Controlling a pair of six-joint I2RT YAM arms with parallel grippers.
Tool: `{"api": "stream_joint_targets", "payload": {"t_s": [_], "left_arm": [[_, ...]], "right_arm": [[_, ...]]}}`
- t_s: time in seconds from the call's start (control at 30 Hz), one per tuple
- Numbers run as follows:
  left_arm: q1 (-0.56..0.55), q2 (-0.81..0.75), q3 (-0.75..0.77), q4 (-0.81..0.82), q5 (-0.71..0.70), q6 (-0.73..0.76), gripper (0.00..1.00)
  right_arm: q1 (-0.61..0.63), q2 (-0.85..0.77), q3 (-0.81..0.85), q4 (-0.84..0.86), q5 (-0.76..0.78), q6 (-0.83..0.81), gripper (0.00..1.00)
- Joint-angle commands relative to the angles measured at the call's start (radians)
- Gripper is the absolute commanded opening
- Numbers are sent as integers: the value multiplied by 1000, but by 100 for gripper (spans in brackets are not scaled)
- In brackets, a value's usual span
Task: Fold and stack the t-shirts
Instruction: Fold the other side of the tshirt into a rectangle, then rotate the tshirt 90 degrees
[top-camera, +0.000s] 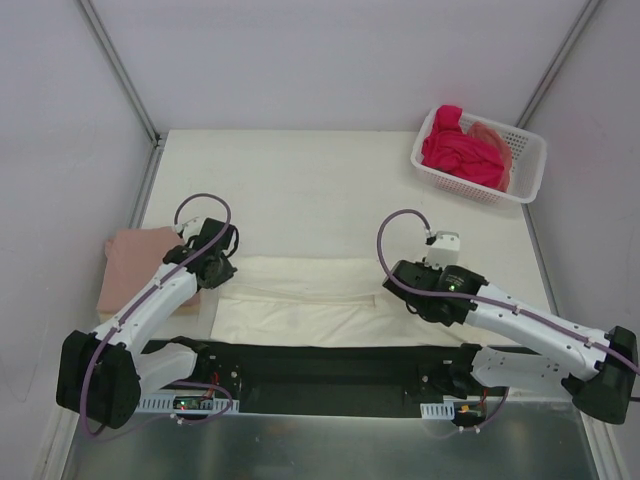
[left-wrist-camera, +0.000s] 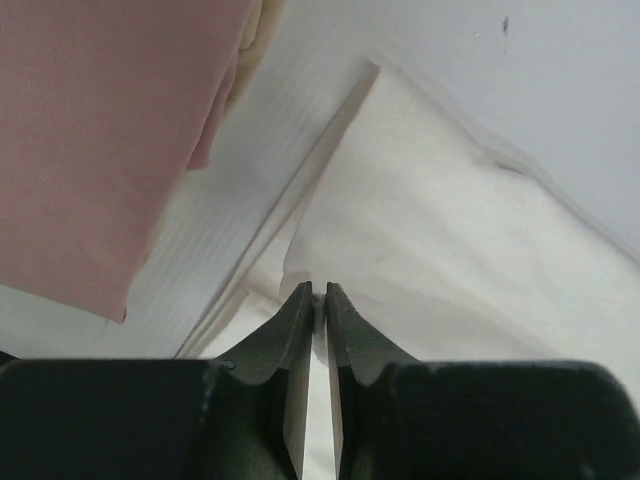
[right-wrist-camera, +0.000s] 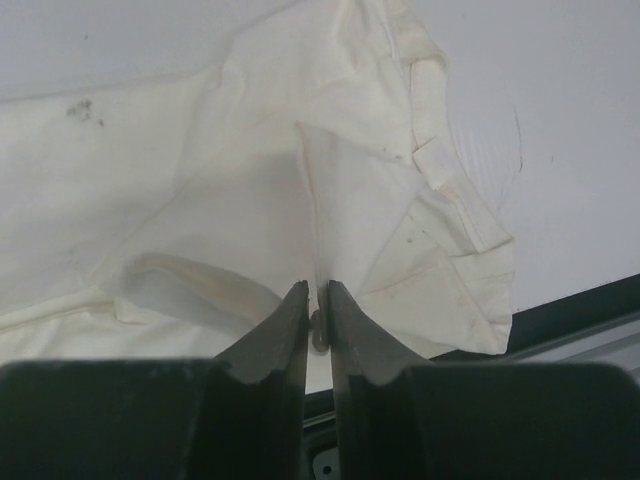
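The cream-white t-shirt (top-camera: 300, 300) lies folded into a long flat strip on the table near the front edge. At the strip's left end, my left gripper (top-camera: 215, 270) has its jaws almost together on a pinch of the cream cloth (left-wrist-camera: 440, 220), seen at the tips (left-wrist-camera: 320, 290). My right gripper (top-camera: 405, 285) is at the strip's right end, its jaws (right-wrist-camera: 318, 290) nearly closed on a thin fold of the same shirt (right-wrist-camera: 200, 180). A dusty pink t-shirt (top-camera: 135, 265) rests as a folded rectangle left of the left gripper and also shows in the left wrist view (left-wrist-camera: 90, 150).
A white lattice basket (top-camera: 530, 165) stands at the back right, holding a magenta t-shirt (top-camera: 460, 150) and a peach one (top-camera: 497, 140). The black base rail (top-camera: 330, 365) runs along the table's near edge, just below the cream shirt.
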Motion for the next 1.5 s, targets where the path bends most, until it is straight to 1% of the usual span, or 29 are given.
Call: {"api": "stream_joint_targets", "payload": {"t_s": [0.0, 0.07, 0.1, 0.13, 0.17, 0.2, 0.23, 0.27, 0.3, 0.33, 0.37, 0.5, 0.63, 0.67, 0.73, 0.77, 0.8, 0.87, 0.9, 1.0, 1.07, 1.1, 1.17, 1.2, 1.27, 1.3, 1.33, 1.4, 1.47], "left_arm": [[-7, -30, -57, -12, 12, -24, 11], [-6, -45, -74, -14, 12, -34, 18], [-6, -67, -87, -14, 16, -34, 24], [-6, -81, -90, -14, 21, -34, 38], [-6, -107, -92, -17, 26, -31, 42], [-6, -119, -89, -15, 38, -26, 48], [-6, -133, -86, -14, 47, -21, 61], [-6, -156, -77, -14, 55, -18, 69], [-7, -168, -72, -15, 73, -14, 76], [-9, -177, -66, -12, 84, -12, 83], [-15, -188, -52, -12, 91, -9, 99], [-55, -179, -6, -9, 128, 5, 99], [-113, -128, 21, 34, 162, 18, 99], [-121, -93, 23, 60, 186, 21, 99], [-138, -58, 23, 81, 211, 23, 99], [-142, -18, 23, 103, 229, 25, 99], [-148, 0, 23, 107, 236, 26, 99], [-164, 55, 20, 123, 246, 28, 99], [-167, 71, 17, 135, 260, 28, 99], [-184, 122, 2, 158, 282, 29, 99], [-188, 145, -24, 169, 285, 25, 99], [-188, 151, -35, 173, 286, 22, 99], [-190, 160, -61, 178, 286, -7, 99], [-200, 160, -70, 178, 288, -23, 99], [-217, 143, -101, 183, 257, -58, 99], [-227, 134, -113, 183, 251, -70, 99], [-227, 125, -124, 184, 250, -92, 99], [-233, 100, -155, 184, 246, -110, 99], [-240, 76, -181, 183, 242, -141, 99]], "right_arm": [[45, 23, -53, -50, -80, 82, 19], [83, 42, -74, -39, -137, 94, 28], [94, 46, -77, -38, -157, 97, 39], [106, 48, -83, -36, -195, 102, 46], [126, 48, -85, -32, -211, 105, 52], [131, 43, -94, -32, -232, 105, 66], [132, 31, -96, -33, -237, 107, 74], [132, 22, -96, -33, -234, 101, 83], [132, 13, -87, -36, -216, 98, 97], [131, -7, -80, -38, -203, 93, 100], [131, -17, -71, -35, -191, 90, 97], [124, -37, -25, -19, -124, 27, 97], [72, -46, -5, 28, -125, -48, 97], [31, -47, -14, 78, -143, -66, 97], [-23, -49, -40, 175, -241, -128, 97], [-87, -47, -80, 207, -287, -151, 97], [-121, -34, -99, 243, -380, -172, 97], [-219, -8, -152, 326, -456, -215, 97], [-248, 27, -166, 342, -502, -223, 97], [-329, 116, -198, 385, -557, -257, 97], [-371, 166, -209, 456, -593, -280, 97], [-385, 222, -208, 480, -626, -316, 97], [-405, 293, -180, 522, -624, -332, 97], [-409, 380, -160, 530, -625, -359, 97], [-415, 478, -71, 551, -627, -379, 97], [-417, 581, -30, 554, -662, -393, 97], [-420, 632, 46, 562, -680, -425, 97], [-420, 765, 128, 557, -749, -444, 97], [-420, 839, 235, 574, -794, -462, 97]]}}
